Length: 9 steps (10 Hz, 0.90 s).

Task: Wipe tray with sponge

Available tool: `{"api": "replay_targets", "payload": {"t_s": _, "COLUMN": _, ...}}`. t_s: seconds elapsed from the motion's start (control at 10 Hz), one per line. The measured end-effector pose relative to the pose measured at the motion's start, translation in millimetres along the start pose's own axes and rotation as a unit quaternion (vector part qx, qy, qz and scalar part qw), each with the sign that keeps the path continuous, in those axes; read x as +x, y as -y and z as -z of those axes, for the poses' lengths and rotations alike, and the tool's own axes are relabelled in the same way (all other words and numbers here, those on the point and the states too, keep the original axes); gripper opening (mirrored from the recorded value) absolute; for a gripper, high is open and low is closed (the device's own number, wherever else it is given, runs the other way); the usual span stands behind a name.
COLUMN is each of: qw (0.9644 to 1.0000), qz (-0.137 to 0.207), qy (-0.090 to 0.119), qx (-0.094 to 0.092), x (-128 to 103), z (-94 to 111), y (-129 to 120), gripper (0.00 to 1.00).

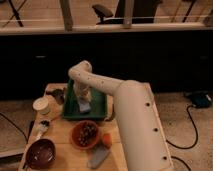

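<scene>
Here, working inside the dark green rectangular plastic tray [99, 102] with its raised rim, set on the pale wooden table [64, 142]. Lying on that tray's floor, left of its centre and toward the camera-side rim: the small pale blue-grey rectangular soft sponge [84, 107]. Reaching down onto it from above: the white arm's two-finger gripper [82, 99], directly over the pad and apparently touching its top. Cannot tell whether clamped on the pad or only pressing on it.

Judged light, soft and easily squashed, so likely to fold or twist if pinched at one corner. Better taken across the two long sides, low and near the middle, keeping the underside flat against the tray floor. Moderate downward pressure only, since too much would flatten the pad and make it drag.

As for the tray itself: probably stiff, smooth and fairly light, so liable to skid on the table under a hard sideways stroke. Best to keep strokes inside the rim, which should stop the pad at each edge.

Just in front of the tray, toward the camera: a round orange-brown bowl [87, 134] with dark contents. Left of the tray: a pale round cup [41, 105]. Well in front of the tray, past the bowl: a longer dull grey rectangular block [97, 156], not to be taken for the sponge.
</scene>
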Motion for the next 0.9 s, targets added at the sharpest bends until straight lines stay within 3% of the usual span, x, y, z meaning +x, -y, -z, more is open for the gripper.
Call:
{"api": "replay_targets", "payload": {"t_s": 0.3, "qw": 1.0, "qz": -0.004, "qy": 0.003, "qx": -0.009, "x": -6.1, "z": 5.2, "y": -27.6, "gripper": 0.0}}
{"api": "replay_targets", "payload": {"t_s": 0.5, "qw": 0.9993, "qz": -0.032, "qy": -0.009, "qx": -0.017, "x": 10.4, "z": 11.4, "y": -52.7, "gripper": 0.0}}
{"api": "replay_targets", "payload": {"t_s": 0.9, "qw": 0.997, "qz": -0.068, "qy": -0.034, "qx": -0.012, "x": 49.5, "z": 14.4, "y": -53.7, "gripper": 0.0}}
